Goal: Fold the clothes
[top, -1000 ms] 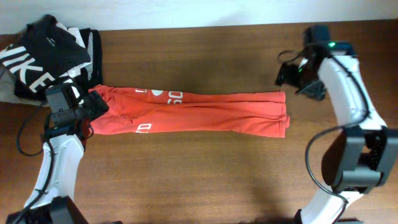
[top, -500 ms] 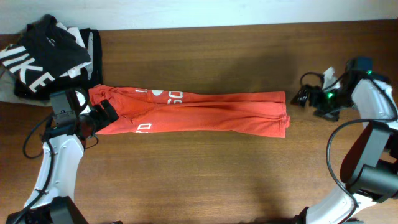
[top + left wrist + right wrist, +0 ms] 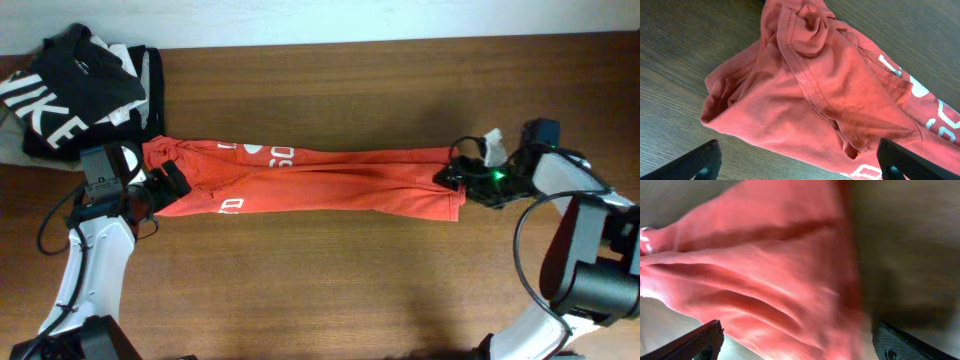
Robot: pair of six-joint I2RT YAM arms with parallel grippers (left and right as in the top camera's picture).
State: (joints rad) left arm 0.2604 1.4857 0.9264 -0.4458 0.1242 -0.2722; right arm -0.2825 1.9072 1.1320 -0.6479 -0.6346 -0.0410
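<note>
The red-orange T-shirt lies folded into a long narrow strip across the middle of the wooden table, white lettering showing near its left part. My left gripper is open at the strip's left end; its wrist view shows the bunched collar and sleeve between its two spread fingertips. My right gripper is open at the strip's right end; its wrist view shows the shirt's hem, blurred, between its spread fingertips.
A black garment with large white letters lies on a pile of grey and white clothes at the table's back left corner. The table's far edge runs along the top.
My right arm has swung from the back right down and in to the shirt's right end. My left gripper has shifted slightly along the shirt's left end. The shirt has not moved.
</note>
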